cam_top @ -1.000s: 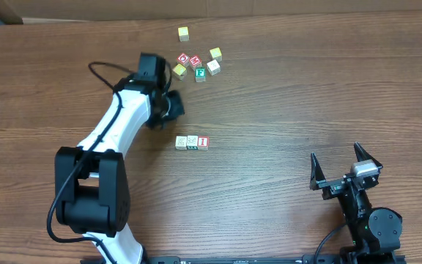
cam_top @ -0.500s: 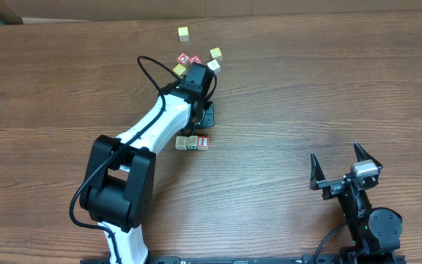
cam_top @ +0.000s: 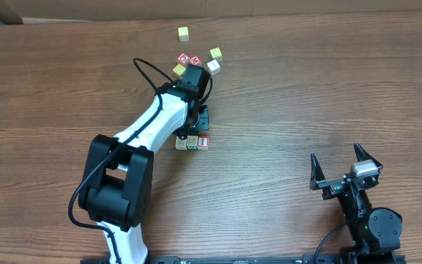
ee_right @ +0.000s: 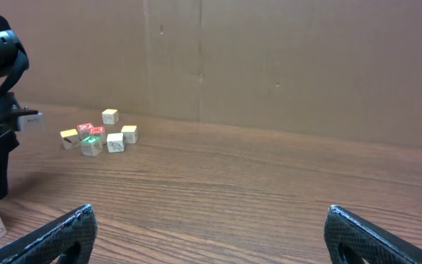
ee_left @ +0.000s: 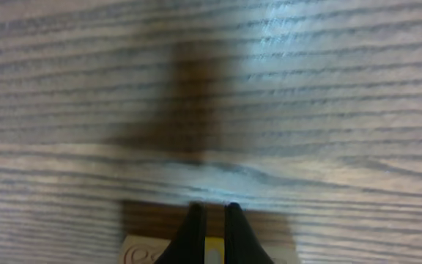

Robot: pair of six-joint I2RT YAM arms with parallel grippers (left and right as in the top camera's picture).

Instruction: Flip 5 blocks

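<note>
Hovering the left gripper (cam_top: 193,133), jaws pressed together, over the row of three alphabet blocks (cam_top: 198,143) at the middle of the wooden table (cam_top: 306,88). Parking the right gripper (cam_top: 335,155), jaws spread wide, well apart near the front edge.

Left arm (cam_top: 149,125): white and black, reaching from its base at the near left edge diagonally forward toward the middle, forearm slanting away from the camera.
Left wrist (cam_top: 190,82): bent over, turning the pincer steeply downward.
Left pincer (ee_left: 212,214): two dark fingers pressed almost together, only a thin slit between the tips.
Right arm (cam_top: 372,224): folded compactly over its base at the near right.
Right pincer (cam_top: 335,160): fingers spread wide, held level, facing forward, gripping nothing.
</note>
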